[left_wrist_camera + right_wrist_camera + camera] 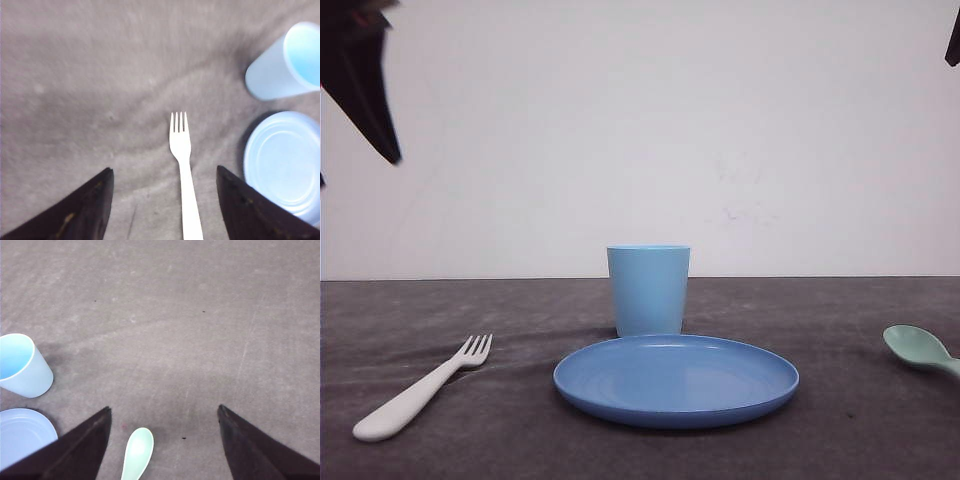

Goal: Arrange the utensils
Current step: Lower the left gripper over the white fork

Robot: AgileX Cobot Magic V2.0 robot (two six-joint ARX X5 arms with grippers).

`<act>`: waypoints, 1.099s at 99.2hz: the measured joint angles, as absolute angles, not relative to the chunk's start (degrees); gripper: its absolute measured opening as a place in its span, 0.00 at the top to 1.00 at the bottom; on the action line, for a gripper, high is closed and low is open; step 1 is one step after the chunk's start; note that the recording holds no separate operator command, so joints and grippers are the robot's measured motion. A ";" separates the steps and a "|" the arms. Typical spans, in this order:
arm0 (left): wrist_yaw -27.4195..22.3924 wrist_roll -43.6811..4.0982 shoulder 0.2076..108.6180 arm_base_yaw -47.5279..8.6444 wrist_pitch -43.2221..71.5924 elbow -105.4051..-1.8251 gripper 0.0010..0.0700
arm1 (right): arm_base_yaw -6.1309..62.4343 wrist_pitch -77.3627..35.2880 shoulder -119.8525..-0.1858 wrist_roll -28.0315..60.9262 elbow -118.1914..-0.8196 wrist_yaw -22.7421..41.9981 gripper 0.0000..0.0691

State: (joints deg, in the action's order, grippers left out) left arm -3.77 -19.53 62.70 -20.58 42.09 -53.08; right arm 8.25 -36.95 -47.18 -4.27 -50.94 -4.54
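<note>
Two claws are hanging wide open above the desk [880, 440], holding nothing. The left claw [162, 210] is moving over the white fork [182, 170], beside the blue plate [676, 380] and cup [648, 290]. The right claw [162, 450] is waiting over the green spoon [136, 454]. Nothing is picked up yet. Next, each claw probably needs to go down and pinch its handle.

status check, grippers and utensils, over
Left gripper open above the fork. Right gripper open above the spoon. Both utensils flat on the table, untouched. Cup and plate sit between them.
</note>
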 joint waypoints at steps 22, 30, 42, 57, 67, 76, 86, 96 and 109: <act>6.57 -25.21 68.69 -29.34 40.62 -53.08 0.44 | 8.25 -36.95 -47.18 -4.27 -50.94 -4.54 0.38; 10.66 -27.53 71.22 -32.29 40.32 -53.08 0.44 | 8.25 -36.95 -47.18 -4.27 -50.94 -4.54 0.38; 14.74 -30.76 75.16 -36.29 38.57 -53.08 0.44 | 8.25 -37.10 -47.18 -4.27 -50.94 -4.54 0.38; 16.64 -33.76 79.66 -40.88 35.66 -53.08 0.45 | 8.25 -37.54 -47.18 -4.27 -50.94 -4.54 0.38; 17.61 -35.31 82.72 -42.59 34.92 -53.08 0.45 | 8.25 -37.63 -47.18 -4.27 -50.94 -4.54 0.38; 19.25 -36.18 84.58 -43.48 34.92 -53.08 0.45 | 8.25 -37.93 -47.18 -4.27 -50.94 -4.51 0.38; 19.38 -37.36 85.91 -43.79 34.87 -53.08 0.45 | 8.25 -38.09 -47.18 -4.27 -50.94 -4.54 0.38; 19.44 -38.35 86.63 -43.79 34.57 -52.86 0.45 | 8.25 -38.11 -47.18 -4.27 -50.94 -4.54 0.38; 19.49 -39.09 87.00 -43.79 34.00 -51.57 0.49 | 8.25 -38.13 -47.18 -4.27 -50.94 -4.54 0.38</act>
